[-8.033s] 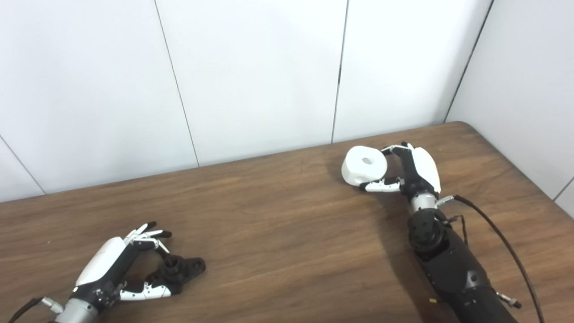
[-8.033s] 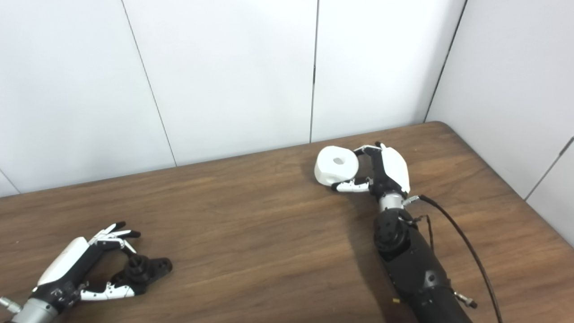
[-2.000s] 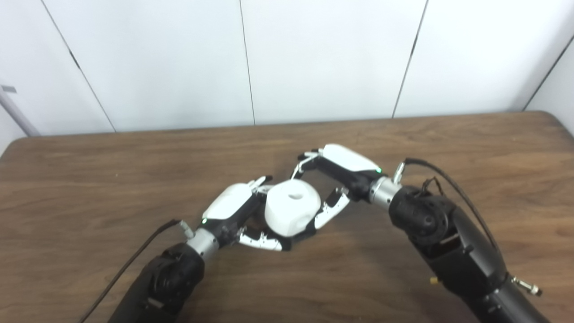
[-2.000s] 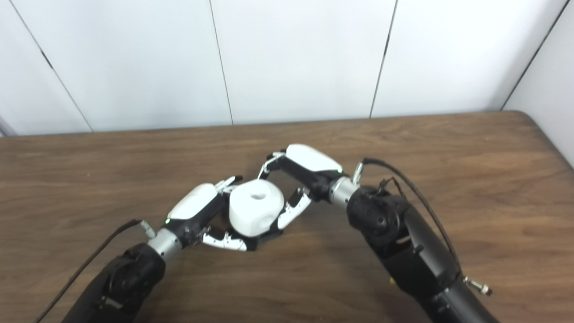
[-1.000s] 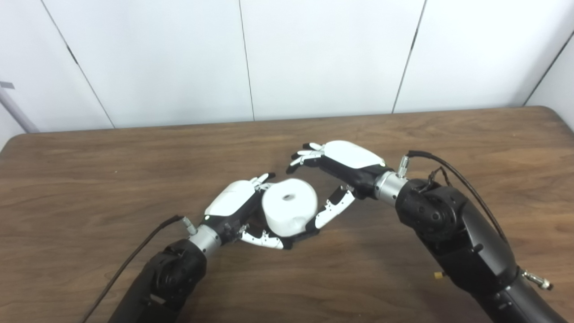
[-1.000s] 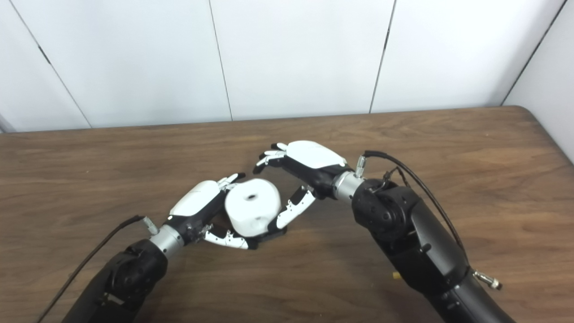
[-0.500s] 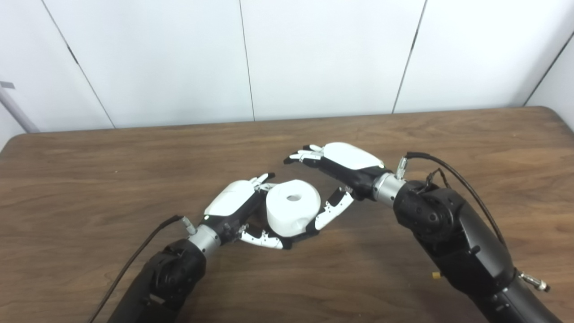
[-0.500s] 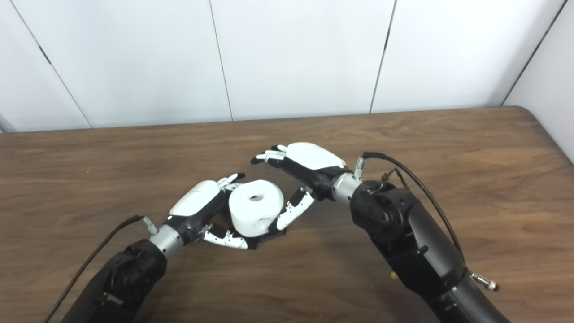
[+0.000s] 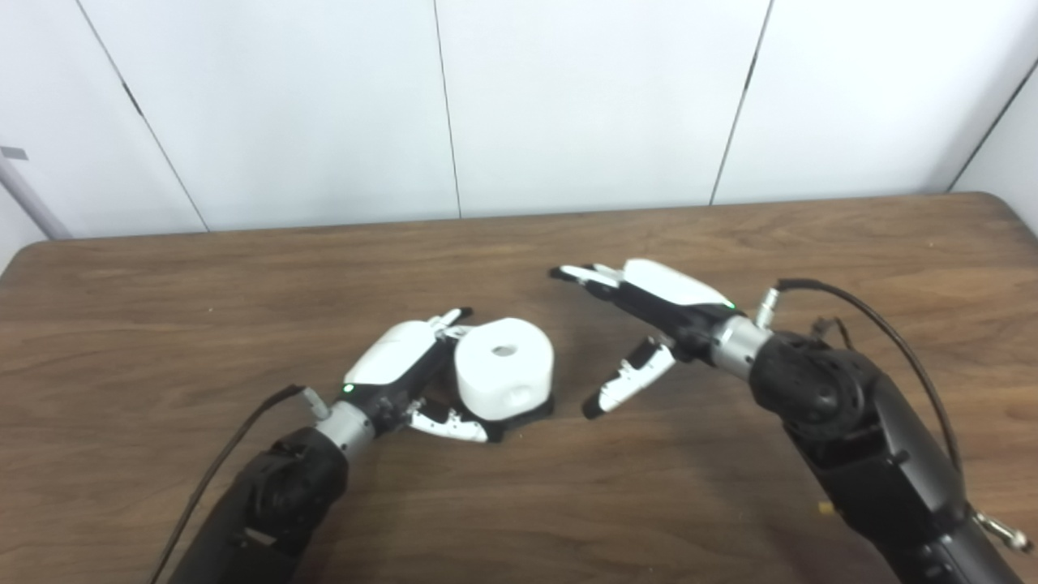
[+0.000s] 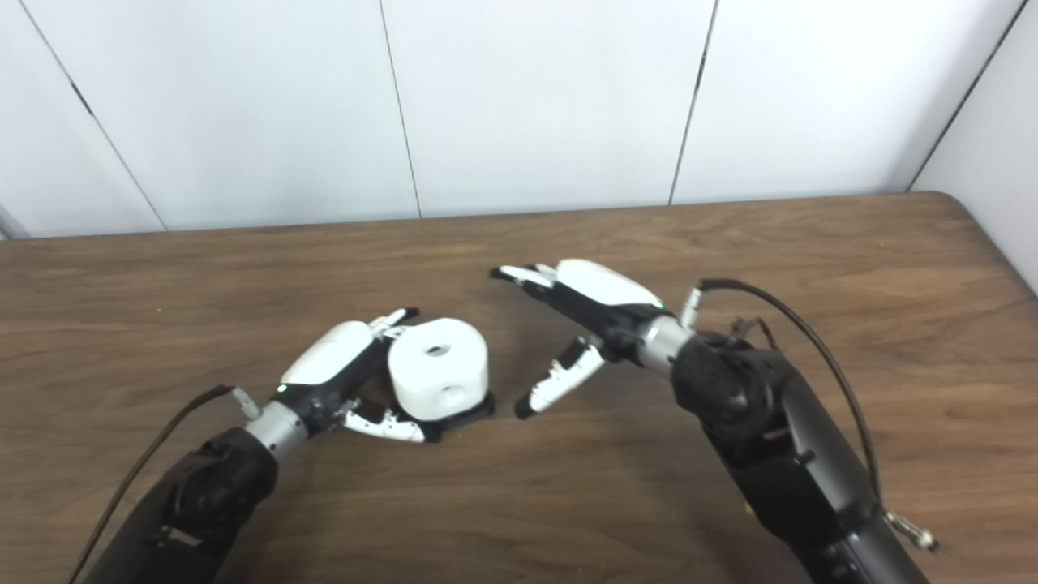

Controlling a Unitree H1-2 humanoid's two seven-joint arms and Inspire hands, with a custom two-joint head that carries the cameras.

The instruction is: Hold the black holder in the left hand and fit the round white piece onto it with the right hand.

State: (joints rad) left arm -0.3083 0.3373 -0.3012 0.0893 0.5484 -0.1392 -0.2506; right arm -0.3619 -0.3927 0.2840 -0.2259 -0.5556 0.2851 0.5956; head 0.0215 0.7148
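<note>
At table center, the round white piece (image 9: 504, 367) sits on the black holder (image 9: 519, 412) clasped by the left hand (image 9: 405, 369); the right hand (image 9: 641, 312), spread empty at three o'clock, should draw clear without nudging it.

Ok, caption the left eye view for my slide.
Left hand holds black holder with round white piece seated; right hand open beside it.

Brown wood-grain table (image 9: 243, 276), white panelled wall (image 9: 584, 97) behind it, dark seams between panels
</note>
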